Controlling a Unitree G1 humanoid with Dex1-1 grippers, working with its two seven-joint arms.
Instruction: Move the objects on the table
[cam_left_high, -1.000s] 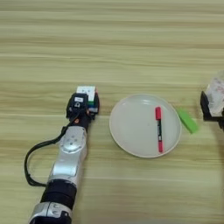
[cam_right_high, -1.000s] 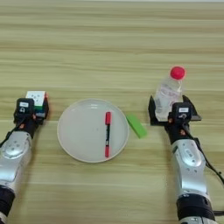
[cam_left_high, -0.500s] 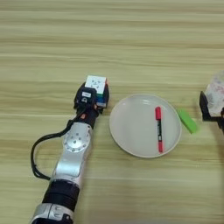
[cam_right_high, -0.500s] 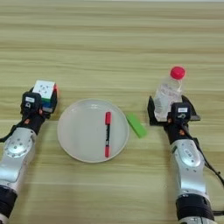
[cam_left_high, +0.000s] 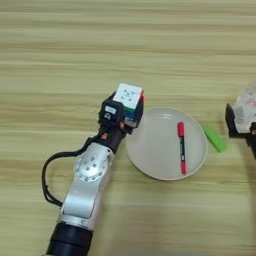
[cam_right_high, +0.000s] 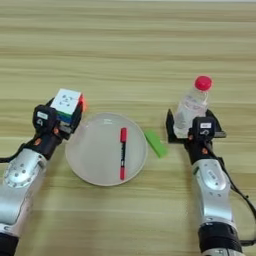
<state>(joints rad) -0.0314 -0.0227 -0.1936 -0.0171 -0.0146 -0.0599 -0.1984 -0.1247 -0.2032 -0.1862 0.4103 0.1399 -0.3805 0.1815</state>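
While we look down at the table (cam_right_high: 125, 45), we count one cube (cam_left_high: 128, 96), squeezed in our left gripper (cam_left_high: 125, 111) just beside one white plate (cam_right_high: 95, 160), and one bottle (cam_right_high: 191, 106), between the open fingers of our right gripper (cam_right_high: 191, 131). One red pen (cam_right_high: 122, 152) lies on the plate, one green block (cam_right_high: 156, 143) next to it.

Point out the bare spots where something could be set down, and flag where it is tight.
Free: the far table beyond the plate, and the near strip between both arms. Tight: the middle row, where the left gripper holds the cube at the plate's rim, with the red pen, green block, and bottle at the right gripper.
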